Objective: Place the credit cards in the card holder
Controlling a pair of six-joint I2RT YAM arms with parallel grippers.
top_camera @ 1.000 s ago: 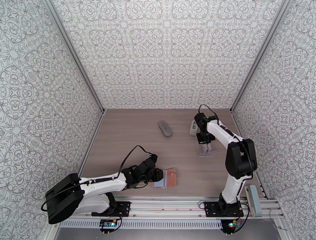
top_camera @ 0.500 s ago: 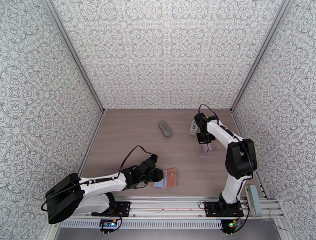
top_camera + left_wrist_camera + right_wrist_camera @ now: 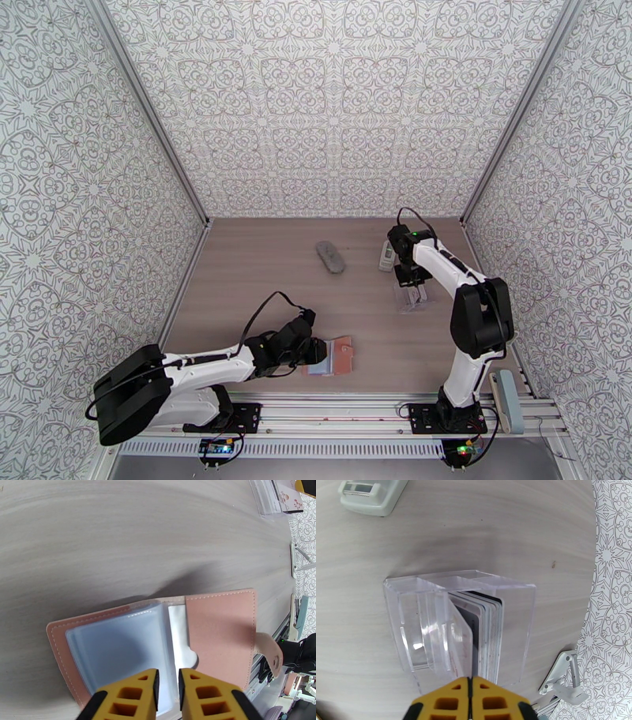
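The pink card holder [image 3: 219, 630] lies open on the table near the front edge, its clear sleeves [image 3: 118, 645] facing up. My left gripper [image 3: 168, 677] is at its near edge, the jaws narrowly apart and empty over the sleeve pages; from above it sits left of the card holder [image 3: 341, 353]. The credit cards [image 3: 489, 630] stand on edge as a stack in a clear acrylic stand [image 3: 414, 618] at the right of the table. My right gripper [image 3: 471, 683] hangs over that stand [image 3: 409, 300], shut on the top edge of one card seen edge-on.
A grey oblong object [image 3: 330, 256] lies mid-table toward the back. A pale tape-dispenser-like device [image 3: 371, 494] sits just beyond the stand. A blue-grey block [image 3: 505, 399] rests on the right rail. Patterned walls close in three sides.
The right gripper is still over the stand with the card pinched. The left arm and card holder have not moved.
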